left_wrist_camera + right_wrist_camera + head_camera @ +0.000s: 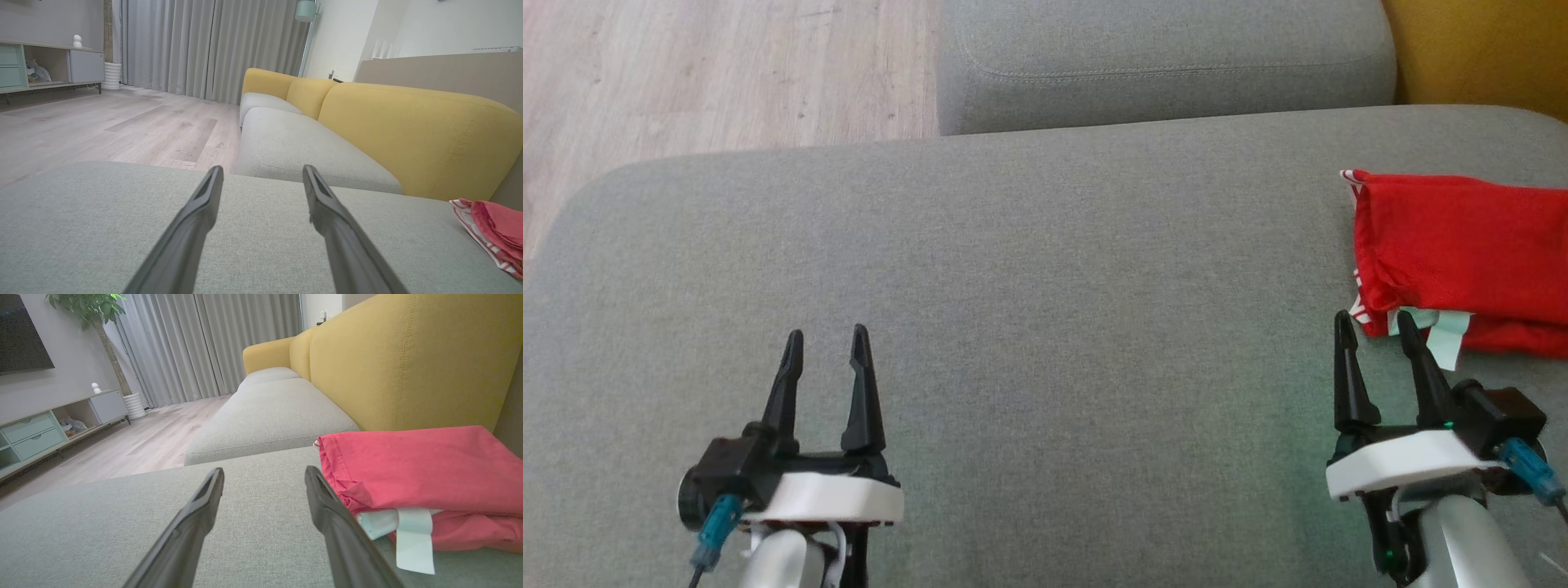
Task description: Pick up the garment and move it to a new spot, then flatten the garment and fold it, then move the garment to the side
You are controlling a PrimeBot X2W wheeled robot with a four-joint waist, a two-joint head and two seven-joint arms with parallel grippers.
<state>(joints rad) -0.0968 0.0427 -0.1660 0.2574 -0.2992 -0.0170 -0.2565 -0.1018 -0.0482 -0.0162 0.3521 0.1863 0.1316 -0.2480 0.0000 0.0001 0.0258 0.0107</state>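
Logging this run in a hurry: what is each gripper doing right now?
Left gripper: open, empty.
Right gripper: open, empty, next to the red garment.

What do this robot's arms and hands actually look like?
The left gripper and right gripper match: two long, tapering black fingers on a black block, a white collar, a pale silvery forearm, and a teal cable plug at the side.

Our left gripper [827, 331] and right gripper [1372, 315] each have two long, tapering black fingers [862, 392] on a black block above a white collar [833, 498]. Our forearms [780, 563] are pale silver. Each wrist has a teal cable connector [715, 531], and small green lights [1448, 425] glow on the right one.
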